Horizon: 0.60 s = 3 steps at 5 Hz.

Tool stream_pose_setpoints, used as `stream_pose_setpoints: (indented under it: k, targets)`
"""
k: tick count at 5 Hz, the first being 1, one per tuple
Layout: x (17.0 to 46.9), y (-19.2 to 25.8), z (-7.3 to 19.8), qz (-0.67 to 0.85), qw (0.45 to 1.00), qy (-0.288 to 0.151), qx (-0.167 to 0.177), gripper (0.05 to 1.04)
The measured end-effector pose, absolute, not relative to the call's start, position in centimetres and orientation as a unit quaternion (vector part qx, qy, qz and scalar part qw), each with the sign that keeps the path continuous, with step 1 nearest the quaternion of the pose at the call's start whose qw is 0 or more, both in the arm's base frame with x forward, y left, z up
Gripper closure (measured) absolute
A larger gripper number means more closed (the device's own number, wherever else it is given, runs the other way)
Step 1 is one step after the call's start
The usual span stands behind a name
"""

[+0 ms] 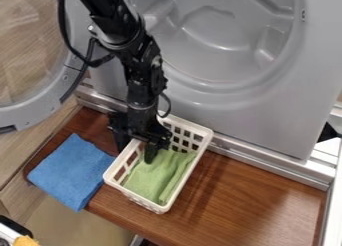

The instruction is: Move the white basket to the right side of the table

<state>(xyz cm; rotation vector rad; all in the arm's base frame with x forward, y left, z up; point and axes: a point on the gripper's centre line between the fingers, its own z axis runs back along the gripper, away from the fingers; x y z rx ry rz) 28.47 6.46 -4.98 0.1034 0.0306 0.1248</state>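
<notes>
Progress: your white basket (160, 207) sits near the middle of the wooden table (257, 195), with more tabletop beyond it to the right. The move to the right side is not done. Your gripper (135, 152) is at the basket's left wall, so I judge you to be at the grasping step, with the whole carry or slide still left.

End effector: fingers spread, one outside the left wall and one inside, with the rim running between them. No firm pinch on the rim can be made out. Judged next: close on that wall, shift the basket right, then let go.

Basket: off-white, looks like plastic, rectangular with rounded corners. Walls are a lattice of square-cornered openings under a solid rim. It stands upright, its long side set at a slant to the table edge; the near end lies close to the front edge, the far end close to the grey machine (267, 110). Inside lies a folded green cloth (150, 177), which your inner finger may catch as you close.

Beside it: a blue cloth (72, 171) lies flat to the left, partly over the front edge. Your arm (127, 32) comes in from the top, above the basket's far left part.
</notes>
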Motion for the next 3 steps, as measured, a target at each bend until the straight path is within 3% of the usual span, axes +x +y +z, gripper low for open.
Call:
stream_pose_setpoints:
  k: [1,2,3]
  targets:
    - [28.59,6.76,-4.98,0.048,0.998,-0.002,0.034,0.720]
    - [28.68,7.08,-4.77,0.040,0.999,-0.022,0.014,0.886]
    - [28.78,7.59,-4.72,0.091,0.994,-0.031,0.055,0.947]
